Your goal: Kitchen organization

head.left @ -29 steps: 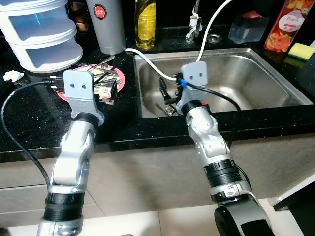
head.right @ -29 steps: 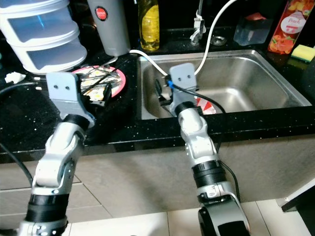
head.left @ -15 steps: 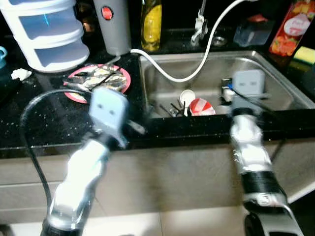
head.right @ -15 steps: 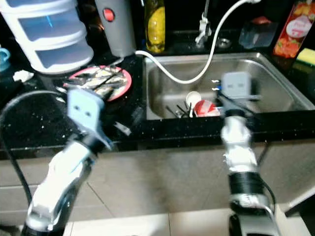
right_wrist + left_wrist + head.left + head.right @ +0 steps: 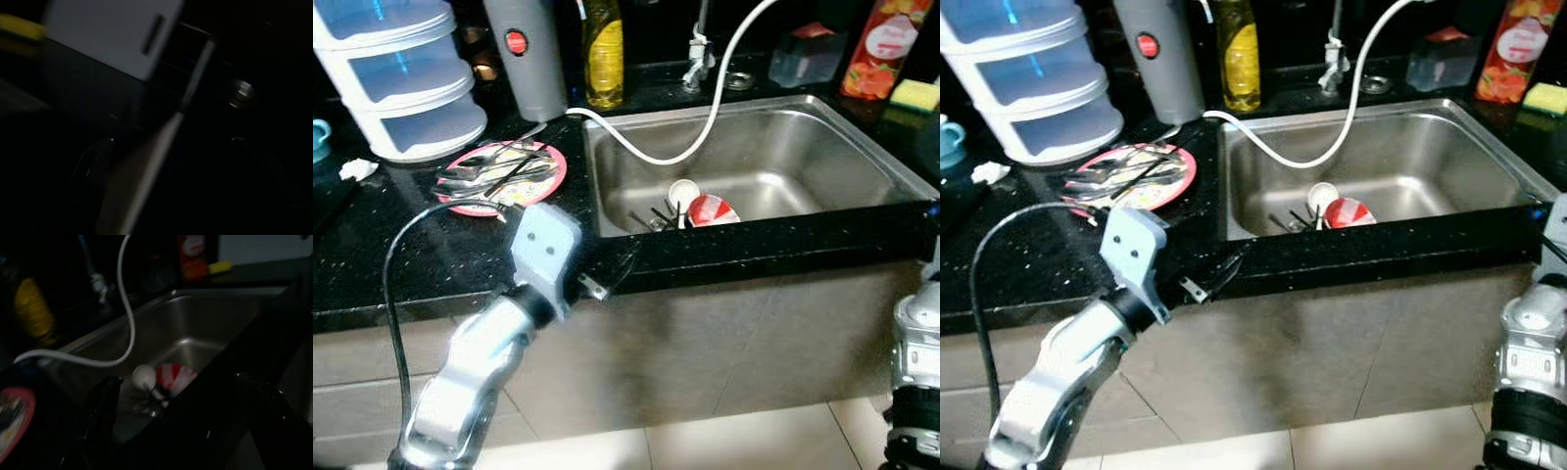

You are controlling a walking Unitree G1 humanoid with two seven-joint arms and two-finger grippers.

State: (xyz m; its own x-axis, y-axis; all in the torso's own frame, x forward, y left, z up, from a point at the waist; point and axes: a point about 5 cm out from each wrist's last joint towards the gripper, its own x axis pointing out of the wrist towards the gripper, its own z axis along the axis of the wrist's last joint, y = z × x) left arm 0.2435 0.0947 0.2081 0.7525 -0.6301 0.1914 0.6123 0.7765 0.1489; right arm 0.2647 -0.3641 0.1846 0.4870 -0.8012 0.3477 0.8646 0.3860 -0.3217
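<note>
A: Landmark? Stainless steel sink (image 5: 862, 147), set in black speckled countertop (image 5: 372, 264).
B: Inside sink, near front wall: red-and-white crumpled wrapper (image 5: 710, 210), small white round cup (image 5: 682, 191), a few dark utensils (image 5: 651, 217) just beside. White hose (image 5: 705, 117) looping from tap down over sink's left rim.
A: Left of sink?
B: Pink round plate (image 5: 548, 174) loaded with metal spoons and forks (image 5: 494, 168). Behind plate, grey cylindrical flask with red dot (image 5: 524, 59); further left, stacked translucent white drawers (image 5: 396, 78). Yellow dish-soap bottle (image 5: 603, 54) behind sink's left corner.
A: Right of sink?
B: Red juice carton (image 5: 881, 44), yellow sponge (image 5: 913, 95), clear plastic box (image 5: 808, 59) behind rim.
A: Left gripper (image 5: 607, 279)?
B: Low at counter's front edge, just left of sink's front-left corner. Fingers spread apart in wrist view, holding nothing.
A: Right gripper?
B: Silver right arm (image 5: 915, 333) down beside sink's front-right corner, just above counter height. Wrist view too dark; cannot tell finger state.
</note>
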